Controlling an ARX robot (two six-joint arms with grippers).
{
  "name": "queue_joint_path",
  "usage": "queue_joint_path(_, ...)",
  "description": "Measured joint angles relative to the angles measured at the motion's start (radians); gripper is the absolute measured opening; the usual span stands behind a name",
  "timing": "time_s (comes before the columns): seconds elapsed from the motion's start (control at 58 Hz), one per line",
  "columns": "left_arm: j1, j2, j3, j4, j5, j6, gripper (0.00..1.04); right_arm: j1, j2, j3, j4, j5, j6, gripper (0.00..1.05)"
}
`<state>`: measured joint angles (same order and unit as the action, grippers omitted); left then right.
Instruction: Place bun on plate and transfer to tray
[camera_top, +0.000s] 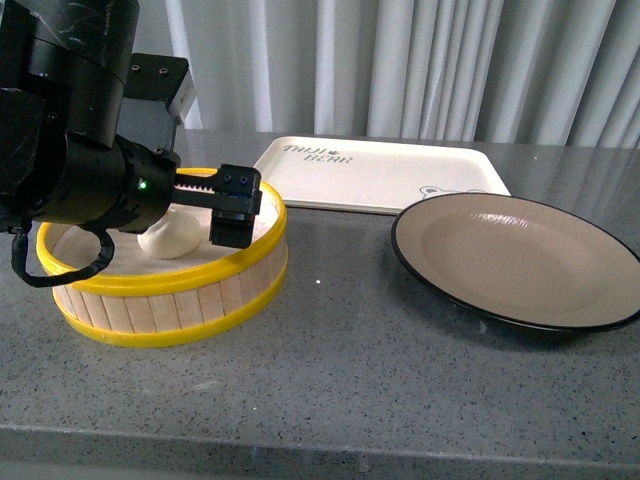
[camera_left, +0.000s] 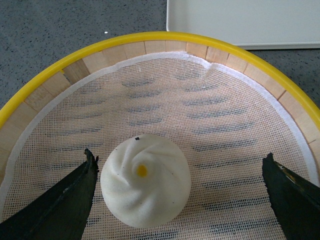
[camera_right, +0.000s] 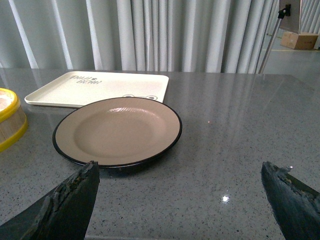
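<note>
Left wrist view: the left pincer (camera_left: 179, 157) stands open inside the steamer basket (camera_left: 150, 37), its jaws spread wide to either side of the bun (camera_left: 145, 187). The bun sits on the mesh liner (camera_left: 210, 115), pleated top up, ungripped. It is not centred in the gap: one finger (camera_left: 70, 200) is just beside it, the other well apart.

Front view: the plate (camera_top: 515, 260) lies bare on the worktop (camera_top: 350, 380), well apart from the basket, with the tray (camera_top: 380, 175) behind them. The right pincer (camera_right: 178, 166) hangs open above the worktop on the near side of the plate, holding nothing.

Assessment: the grasp is pending and nothing has been transferred.

Hazards:
- Off-centre closure. The near finger would likely meet the bun first and roll or shove it across the liner.
- Excess squeeze. The soft dough looks liable to dent or tear.
- Liner pickup. Fingertips set too low could catch the mesh and drag it up with the bun.
- Basket wall. A low sideways exit risks striking the rim and tipping the basket.
</note>
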<state>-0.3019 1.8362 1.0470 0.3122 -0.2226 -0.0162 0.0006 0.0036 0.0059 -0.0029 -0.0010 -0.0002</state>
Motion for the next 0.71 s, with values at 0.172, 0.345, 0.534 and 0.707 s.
queue_joint_path(0.172,0.005,0.010,0.014,-0.013,-0.002,-0.027,0.98,0.000,0.000,0.000,0.000,0.000,0.000,0.96)
queue_joint_path(0.345,0.005,0.020,0.022,-0.018,-0.007,-0.042,0.98,0.000,0.000,0.000,0.000,0.000,0.000,0.96)
queue_joint_path(0.534,0.005,0.023,0.027,-0.018,-0.015,-0.047,0.98,0.000,0.000,0.000,0.000,0.000,0.000,0.96)
queue_joint_path(0.707,0.009,0.023,0.027,-0.018,-0.018,-0.050,0.98,0.000,0.000,0.000,0.000,0.000,0.000,0.96)
